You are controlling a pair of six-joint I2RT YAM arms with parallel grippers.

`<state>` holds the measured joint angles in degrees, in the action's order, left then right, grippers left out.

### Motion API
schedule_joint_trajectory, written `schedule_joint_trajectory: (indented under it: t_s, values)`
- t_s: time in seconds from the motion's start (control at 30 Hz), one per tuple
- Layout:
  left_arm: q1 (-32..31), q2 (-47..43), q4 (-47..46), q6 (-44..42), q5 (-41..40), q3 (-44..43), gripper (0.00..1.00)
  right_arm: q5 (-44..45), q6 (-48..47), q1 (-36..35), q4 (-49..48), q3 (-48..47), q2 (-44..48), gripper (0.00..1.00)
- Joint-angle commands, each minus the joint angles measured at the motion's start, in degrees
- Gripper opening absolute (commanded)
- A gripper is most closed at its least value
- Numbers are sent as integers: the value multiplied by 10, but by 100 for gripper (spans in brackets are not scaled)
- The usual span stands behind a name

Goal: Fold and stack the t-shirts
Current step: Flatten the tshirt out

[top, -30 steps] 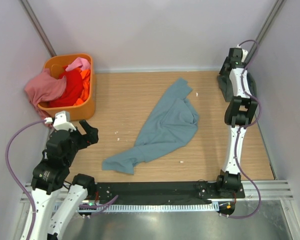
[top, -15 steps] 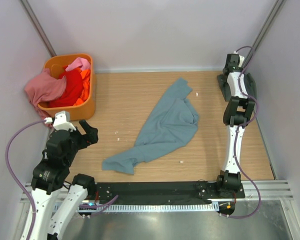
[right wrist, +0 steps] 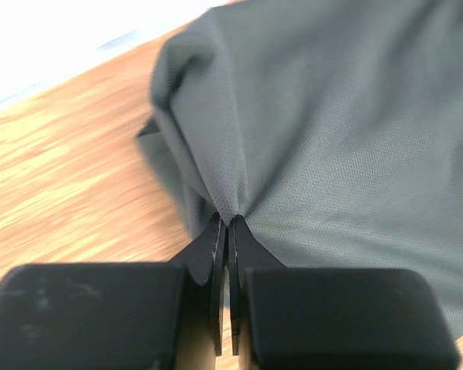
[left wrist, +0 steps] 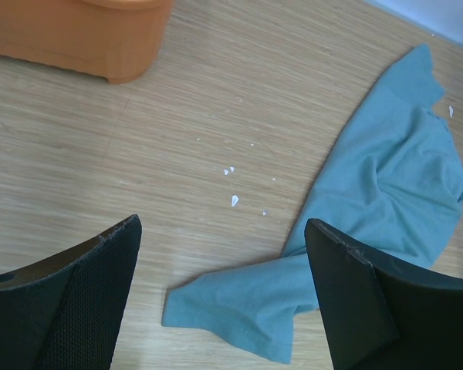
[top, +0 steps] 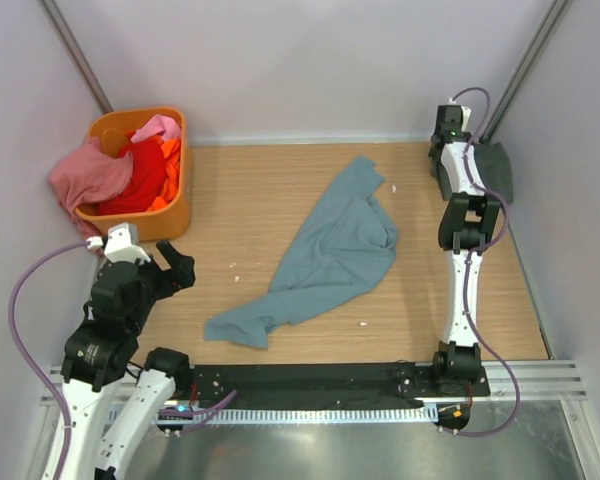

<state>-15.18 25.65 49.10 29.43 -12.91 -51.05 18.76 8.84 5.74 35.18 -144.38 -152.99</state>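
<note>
A large dusty blue-teal t-shirt lies crumpled in the middle of the table, and its lower corner shows between my left fingers. My left gripper hovers open above the near-left table, holding nothing. At the far right corner, my right gripper is shut on a pinched fold of the dark grey-green t-shirt. Pink, red and orange t-shirts are heaped in the basket.
The orange plastic basket stands at the far left corner, with the pink shirt draped over its edge. Small white specks dot the wooden table. Walls close in on three sides.
My right arm has shifted left at the far corner and its jaws have closed on the dark grey-green shirt. The left arm and the blue-teal shirt have stayed put.
</note>
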Motion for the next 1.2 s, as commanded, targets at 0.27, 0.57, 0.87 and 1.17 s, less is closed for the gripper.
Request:
schedule_joint_trajectory:
  t_s: [0.27,0.57,0.87,1.17]
  values:
    - [6,-14,-20,-3,-11,3,88,8,-9,-46,-13,-6,57,2]
    - [6,-17,-20,-2,-14,3,88,102,-3,-42,-6,6,63,100]
    - [6,-12,-20,-2,-12,3,88,76,4,-22,-37,66,112,100]
    - [9,-10,-20,-2,-14,4,88,-25,-15,-20,-12,25,42,100]
